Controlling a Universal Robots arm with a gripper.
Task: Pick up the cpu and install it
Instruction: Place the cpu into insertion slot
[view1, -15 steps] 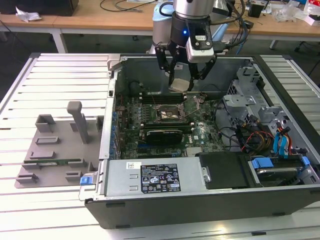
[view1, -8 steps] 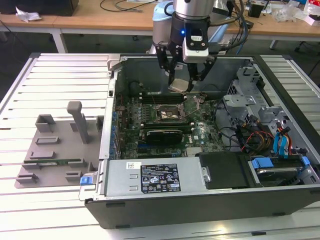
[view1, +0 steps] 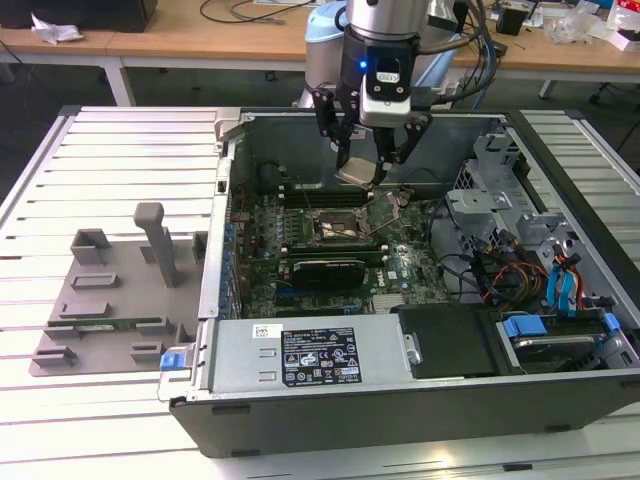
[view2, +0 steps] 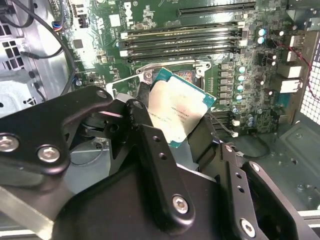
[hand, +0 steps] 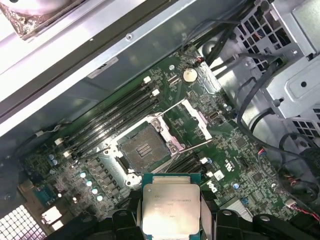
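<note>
My gripper (view1: 362, 170) is shut on the cpu (view1: 358, 173), a flat square chip with a silvery top plate and a green rim. In the exterior view it hangs tilted inside the open computer case, a little above and behind the black socket (view1: 338, 226) on the green motherboard. The first wrist view has the cpu (hand: 171, 206) between the black fingers (hand: 125, 220), with the open socket (hand: 143, 148) and its raised metal bracket (hand: 196, 118) beyond it. In the second wrist view the cpu (view2: 175, 111) sits over the socket frame (view2: 170, 70).
The grey case (view1: 400, 400) has walls all round the motherboard. A power supply (view1: 310, 355) lies along the near side, drive bays and cables (view1: 530, 270) at the exterior view's right. Memory slots (hand: 115, 117) flank the socket. A grey fixture plate (view1: 110, 300) lies at the exterior view's left.
</note>
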